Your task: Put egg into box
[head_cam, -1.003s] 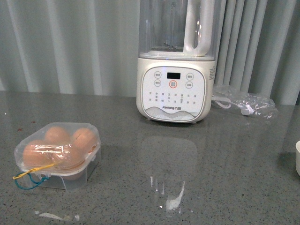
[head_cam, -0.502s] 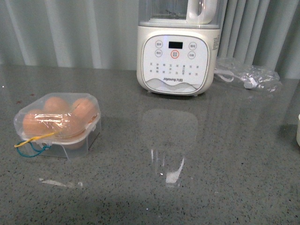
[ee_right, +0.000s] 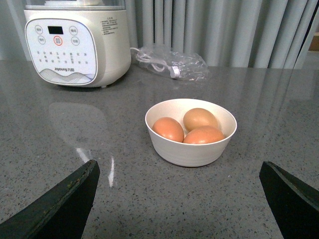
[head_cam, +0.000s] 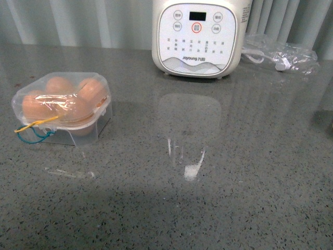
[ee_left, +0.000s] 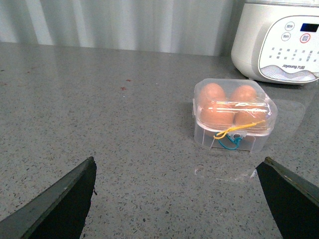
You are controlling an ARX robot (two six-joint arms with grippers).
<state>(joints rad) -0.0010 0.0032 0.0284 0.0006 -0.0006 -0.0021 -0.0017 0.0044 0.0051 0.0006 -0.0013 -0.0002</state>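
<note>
Jaws wide, box (ee_left: 233, 118) closed, appliance (head_cam: 196, 37) behind

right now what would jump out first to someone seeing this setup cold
Likely the clear egg box on the left of the grey counter, lid shut over brown eggs, with yellow and blue bands at its front. Next, the big white appliance with buttons at the back, a crumpled plastic bag beside it. The right wrist view adds a white bowl holding three brown eggs.
</note>
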